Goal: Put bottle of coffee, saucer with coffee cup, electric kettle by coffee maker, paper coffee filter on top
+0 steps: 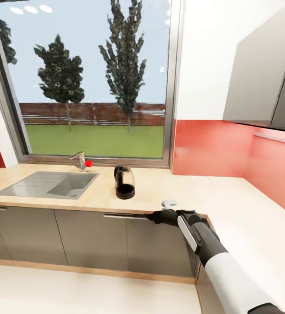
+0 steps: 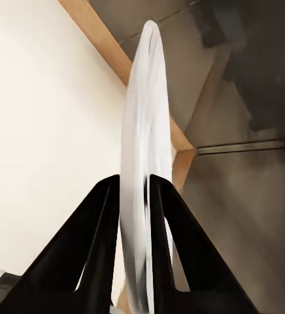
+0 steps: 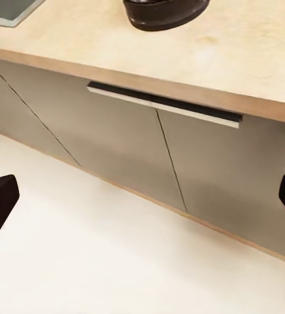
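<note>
Item: electric kettle [image 1: 125, 182] on the countertop [image 1: 168, 187], right of the sink [image 1: 50, 184]; my right gripper [image 3: 142, 203] hangs below the counter edge, the kettle up and ahead of it; its fingers spread wide, holding nothing. Item: saucer [image 2: 144, 163], white, seen edge-on, long axis along my left gripper [image 2: 134, 196], pinched between nearly closed fingers; its place is beside the coffee maker.

Counted on countertop [image 1: 168, 183]: 1 electric kettle [image 1: 125, 182], 1 sink [image 1: 50, 184], 1 faucet [image 1: 80, 160]. Outside the window [image 1: 90, 78]: 3 trees [image 1: 125, 56]. Left gripper [image 2: 134, 196] pinches 1 saucer [image 2: 144, 131].
</note>
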Controlling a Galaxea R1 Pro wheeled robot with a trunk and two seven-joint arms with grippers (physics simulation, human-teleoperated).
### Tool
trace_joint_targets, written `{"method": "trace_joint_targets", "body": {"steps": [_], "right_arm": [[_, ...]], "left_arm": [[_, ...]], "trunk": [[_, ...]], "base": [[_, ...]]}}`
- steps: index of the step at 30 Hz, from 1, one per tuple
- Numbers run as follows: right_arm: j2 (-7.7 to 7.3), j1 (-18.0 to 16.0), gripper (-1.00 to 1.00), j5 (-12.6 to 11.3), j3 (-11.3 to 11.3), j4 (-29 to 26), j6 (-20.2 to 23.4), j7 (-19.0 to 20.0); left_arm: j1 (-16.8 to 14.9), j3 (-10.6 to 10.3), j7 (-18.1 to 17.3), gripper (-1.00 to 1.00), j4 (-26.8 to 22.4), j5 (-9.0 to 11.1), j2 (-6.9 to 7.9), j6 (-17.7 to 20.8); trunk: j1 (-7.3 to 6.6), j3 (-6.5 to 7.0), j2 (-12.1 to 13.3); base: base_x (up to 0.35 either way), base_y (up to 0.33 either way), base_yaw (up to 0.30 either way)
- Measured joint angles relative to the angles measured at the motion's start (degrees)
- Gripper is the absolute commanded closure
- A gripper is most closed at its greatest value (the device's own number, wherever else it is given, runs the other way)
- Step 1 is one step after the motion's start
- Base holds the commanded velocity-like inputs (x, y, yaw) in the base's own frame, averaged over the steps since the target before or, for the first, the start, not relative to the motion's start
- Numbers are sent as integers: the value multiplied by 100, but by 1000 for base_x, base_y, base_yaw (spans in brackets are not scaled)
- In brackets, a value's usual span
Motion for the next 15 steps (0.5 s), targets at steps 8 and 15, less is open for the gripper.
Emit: {"method": "trace_joint_targets", "body": {"steps": [8,15], "right_arm": [[0,0,-100,0,0,0,2,6],[0,0,-100,0,0,0,1,9]], "left_arm": [[3,1,0,100,3,0,0,-6],[3,0,0,100,9,1,8,-11]], "trunk": [[-1,24,0],[-1,45,0]], "base": [[205,256,264],[273,242,264]]}}
